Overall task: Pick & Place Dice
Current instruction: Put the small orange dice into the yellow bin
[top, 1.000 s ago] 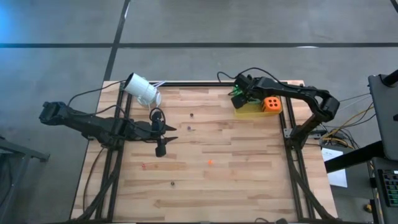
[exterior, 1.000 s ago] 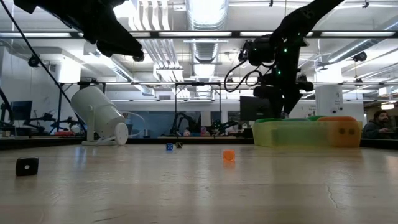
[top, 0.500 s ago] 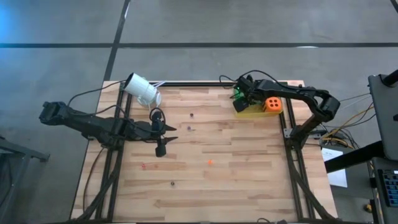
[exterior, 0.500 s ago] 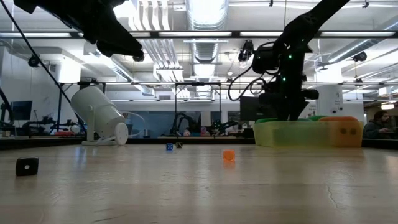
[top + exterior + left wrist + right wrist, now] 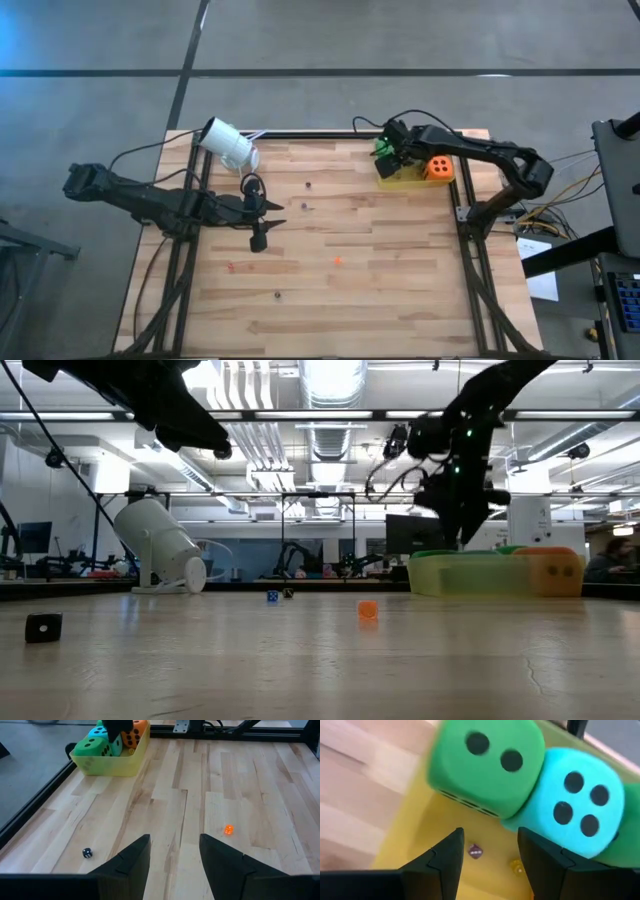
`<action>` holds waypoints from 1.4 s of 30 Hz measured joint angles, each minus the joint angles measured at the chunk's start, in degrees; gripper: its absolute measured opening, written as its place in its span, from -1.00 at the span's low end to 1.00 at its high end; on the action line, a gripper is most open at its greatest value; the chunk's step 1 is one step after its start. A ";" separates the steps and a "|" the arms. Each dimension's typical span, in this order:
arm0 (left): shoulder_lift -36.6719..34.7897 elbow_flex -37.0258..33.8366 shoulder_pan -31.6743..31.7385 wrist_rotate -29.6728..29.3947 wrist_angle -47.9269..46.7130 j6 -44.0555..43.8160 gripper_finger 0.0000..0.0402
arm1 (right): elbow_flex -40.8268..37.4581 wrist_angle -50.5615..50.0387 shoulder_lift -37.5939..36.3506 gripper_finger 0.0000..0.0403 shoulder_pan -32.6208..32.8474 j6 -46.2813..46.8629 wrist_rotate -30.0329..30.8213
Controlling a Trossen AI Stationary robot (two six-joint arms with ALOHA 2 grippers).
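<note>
A yellow tray (image 5: 402, 178) sits at the table's far right. It holds a green die (image 5: 485, 765) with two pips showing, a teal die (image 5: 575, 802) with four pips showing, and an orange-red die (image 5: 437, 168). A second green die (image 5: 634, 820) shows only as an edge. My right gripper (image 5: 487, 852) is open and hovers over the tray's left end, just above the green die, touching nothing. My left gripper (image 5: 172, 852) is open and waits above the table's left-centre, pointing toward the tray (image 5: 107, 762).
Tiny dice lie scattered on the wood: an orange one (image 5: 228, 829), a dark one (image 5: 87, 852) and a black one (image 5: 43, 627). Two more tiny dice (image 5: 475, 851) lie on the tray floor. A white cylinder (image 5: 229, 146) leans at the far left corner. The table's middle is otherwise bare.
My right gripper stayed over the tray's left end. It dipped toward the tray and then rose a little. The left arm kept still.
</note>
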 joint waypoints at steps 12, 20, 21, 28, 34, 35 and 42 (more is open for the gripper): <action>-0.01 0.00 -0.02 0.50 -1.23 -3.10 -0.13 | -3.06 1.79 -14.73 -0.09 14.41 1.36 6.28; -0.01 0.00 -0.07 6.04 -7.63 -7.14 -0.13 | -8.23 12.03 -17.86 -0.09 27.95 0.37 7.93; -0.01 0.00 -0.07 6.31 -8.15 -7.23 -0.13 | -8.76 13.18 -17.72 -0.09 29.33 -0.20 7.92; 0.02 -0.02 -0.07 6.42 -8.67 -7.37 -0.13 | -12.45 22.75 -15.40 -0.09 36.86 -5.41 6.90; 0.01 -0.04 -0.07 6.42 -8.73 -7.37 -0.13 | -16.07 36.02 -11.67 -0.09 40.32 -12.53 -2.42; 0.01 -0.04 -0.07 6.43 -8.73 -7.36 -0.13 | -16.13 38.23 -10.62 -0.10 40.75 -13.45 -3.92; 0.01 -0.04 -0.07 6.40 -8.71 -7.32 -0.13 | -14.52 45.73 -1.29 -0.15 43.23 -17.06 -15.07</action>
